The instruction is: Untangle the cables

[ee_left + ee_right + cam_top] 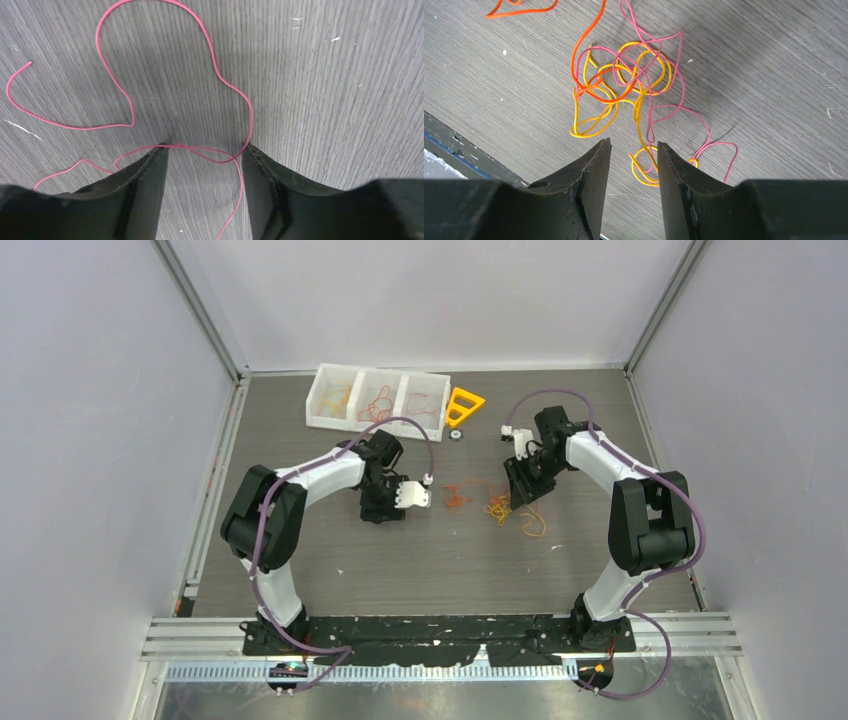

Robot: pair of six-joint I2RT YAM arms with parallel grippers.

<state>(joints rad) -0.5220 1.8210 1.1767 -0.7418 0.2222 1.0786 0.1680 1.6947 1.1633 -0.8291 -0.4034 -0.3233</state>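
Left claw [206,150] hangs parted over a lone red strand [132,112], gripping nothing; right claw [634,145] stands half-open, empty, astride the cables [624,85] mid-worktop [774,75] — pinch one strand only, then draw slowly apart.

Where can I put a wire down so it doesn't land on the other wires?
The wide bare strip of table near the arm bases, in front of the cables. Also the far right corner past the orange triangle. Crowded: between the left gripper and right gripper, and by the white bin.
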